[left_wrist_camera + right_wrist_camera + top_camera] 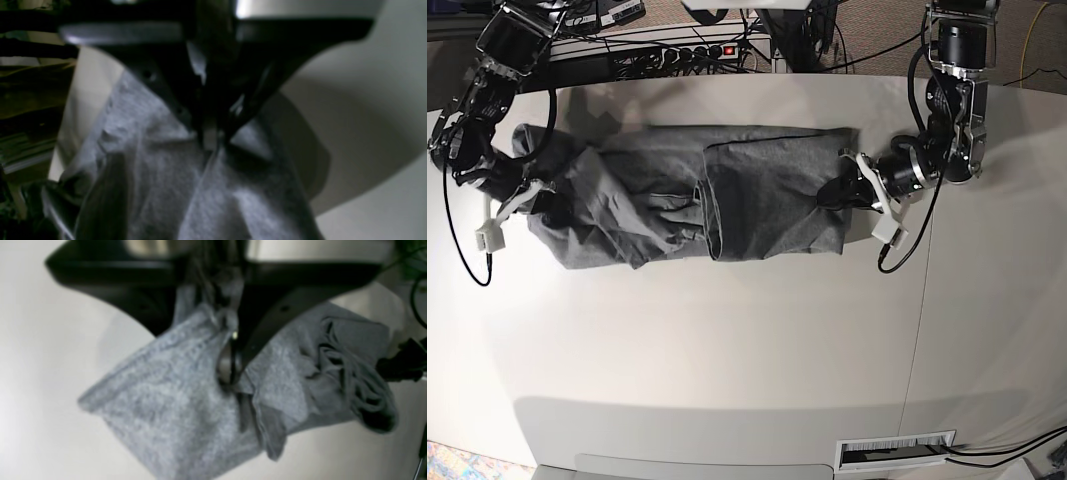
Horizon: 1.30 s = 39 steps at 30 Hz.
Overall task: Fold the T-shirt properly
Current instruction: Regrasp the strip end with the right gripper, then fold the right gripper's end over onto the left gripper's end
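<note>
on the desk (747, 340), toward its far edge, the t-shirt (777, 195) lies stretched sideways, left tool (825, 196) and right tool (547, 208) pinching opposite ends, likely to keep it taut for folding.

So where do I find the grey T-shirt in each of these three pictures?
Left wrist view: the T-shirt fills the lower middle, running up under the dark gripper.
Right wrist view: it spreads from the lower left across to the right side.
Base view: it stretches across the upper part, from the left arm of the picture to the right one.
Shared landmark: the pale table.
</note>
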Tool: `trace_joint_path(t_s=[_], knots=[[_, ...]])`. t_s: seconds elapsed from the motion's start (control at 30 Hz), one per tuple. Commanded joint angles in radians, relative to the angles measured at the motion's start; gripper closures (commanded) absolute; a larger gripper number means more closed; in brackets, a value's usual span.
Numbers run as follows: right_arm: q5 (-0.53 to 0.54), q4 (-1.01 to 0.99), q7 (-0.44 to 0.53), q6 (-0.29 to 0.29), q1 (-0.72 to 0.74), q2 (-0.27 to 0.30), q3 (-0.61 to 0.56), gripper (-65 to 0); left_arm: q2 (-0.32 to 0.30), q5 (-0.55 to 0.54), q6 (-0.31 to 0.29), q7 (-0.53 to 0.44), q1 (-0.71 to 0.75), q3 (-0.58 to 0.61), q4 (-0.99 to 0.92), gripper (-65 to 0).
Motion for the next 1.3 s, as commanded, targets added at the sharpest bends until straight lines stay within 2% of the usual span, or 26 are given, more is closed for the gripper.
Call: trace_joint_path(t_s=[0.0,0.17,0.3,0.4,0.53,0.8,1.1,1.27], knots=[[0.029,0.048,0.025,0.005,0.014,0.023,0.008,0.0,-0.006,-0.006,0.005,0.031,-0.006,-0.001,0.010,0.0],[0.031,0.142,0.035,0.005,0.014,0.022,0.008,0.0,-0.006,-0.058,0.005,0.127,-0.006,-0.001,0.058,0.0],[0.095,0.169,0.035,0.013,0.014,0.005,0.008,0.0,-0.006,-0.058,0.005,0.147,-0.006,-0.001,0.099,0.0],[0.162,0.193,0.026,0.038,0.014,-0.050,0.008,0.0,-0.006,-0.058,0.005,0.146,-0.006,-0.001,0.106,0.0],[0.210,0.232,0.023,0.063,0.014,-0.155,-0.014,0.0,-0.006,-0.057,0.005,0.154,-0.005,-0.001,0.106,0.0],[0.207,0.254,0.034,0.077,0.014,-0.306,-0.215,0.0,-0.006,-0.053,0.005,0.155,-0.005,-0.001,0.106,0.0],[0.052,0.253,0.137,0.077,0.014,-0.435,-0.423,0.0,-0.006,-0.054,0.005,0.172,-0.005,-0.001,0.106,0.0],[-0.156,0.230,0.248,0.078,0.014,-0.476,-0.548,0.0,-0.006,-0.054,0.005,0.173,-0.005,-0.001,0.106,0.0]])
